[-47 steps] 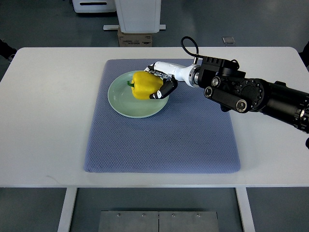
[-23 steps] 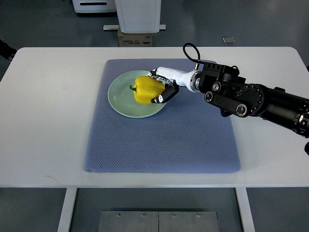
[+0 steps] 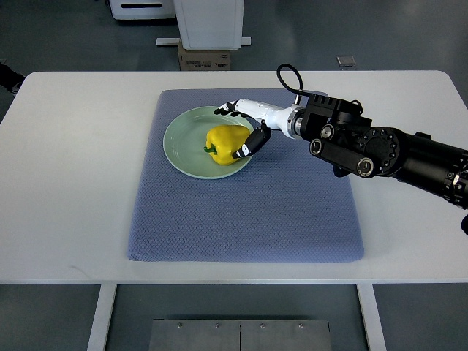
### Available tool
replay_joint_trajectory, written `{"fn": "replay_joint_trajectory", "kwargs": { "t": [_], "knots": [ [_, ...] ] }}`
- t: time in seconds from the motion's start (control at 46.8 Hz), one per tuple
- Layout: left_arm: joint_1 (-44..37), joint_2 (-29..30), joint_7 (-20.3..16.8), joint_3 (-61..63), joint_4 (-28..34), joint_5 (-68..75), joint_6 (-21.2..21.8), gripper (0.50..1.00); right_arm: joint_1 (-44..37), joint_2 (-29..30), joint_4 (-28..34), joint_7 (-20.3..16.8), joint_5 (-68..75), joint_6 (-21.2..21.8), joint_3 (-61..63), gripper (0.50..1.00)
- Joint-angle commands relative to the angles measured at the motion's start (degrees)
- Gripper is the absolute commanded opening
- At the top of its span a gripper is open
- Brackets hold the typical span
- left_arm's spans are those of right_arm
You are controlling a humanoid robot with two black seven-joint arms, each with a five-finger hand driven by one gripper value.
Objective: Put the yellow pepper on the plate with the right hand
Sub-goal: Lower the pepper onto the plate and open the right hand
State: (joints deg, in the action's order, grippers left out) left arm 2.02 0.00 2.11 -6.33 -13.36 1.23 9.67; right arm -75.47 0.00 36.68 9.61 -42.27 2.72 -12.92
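The yellow pepper [image 3: 225, 144] lay on the pale green plate [image 3: 183, 142], on its right half, its green stem pointing left. The right hand [image 3: 245, 128] was at the pepper's right side with its fingers [image 3: 223, 110] released and spread: the upper ones reached over the plate's rim just above the pepper, while the lower dark-tipped one sat just beside or touching the pepper's right flank. The plate rested on a blue mat [image 3: 241, 212] covering the white desk [image 3: 73, 183]. The arm came in from the right.
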Motion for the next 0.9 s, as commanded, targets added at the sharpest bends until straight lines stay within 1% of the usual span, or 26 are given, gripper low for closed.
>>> {"fn": "replay_joint_trajectory", "kwargs": {
  "t": [0.0, 0.257, 0.449, 0.706, 0.877],
  "knots": [
    [0.00, 0.00, 0.00, 0.00, 0.00, 0.00, 0.00, 1.000, -0.03, 0.00, -0.03, 0.15, 0.00, 0.00, 0.00, 0.987],
    [0.00, 0.00, 0.00, 0.00, 0.00, 0.00, 0.00, 1.000, -0.38, 0.00, -0.03, 0.41, 0.00, 0.00, 0.18, 0.995],
    [0.00, 0.00, 0.00, 0.00, 0.00, 0.00, 0.00, 1.000, -0.20, 0.00, -0.03, 0.41, 0.26, 0.09, 3.60, 0.995],
    [0.00, 0.00, 0.00, 0.00, 0.00, 0.00, 0.00, 1.000, 0.50, 0.00, -0.03, 0.41, 6.41, 0.09, 7.03, 0.995],
    [0.00, 0.00, 0.00, 0.00, 0.00, 0.00, 0.00, 1.000, 2.69, -2.63, -0.12, 0.32, 8.26, 0.09, 11.86, 0.995]
  ]
}}
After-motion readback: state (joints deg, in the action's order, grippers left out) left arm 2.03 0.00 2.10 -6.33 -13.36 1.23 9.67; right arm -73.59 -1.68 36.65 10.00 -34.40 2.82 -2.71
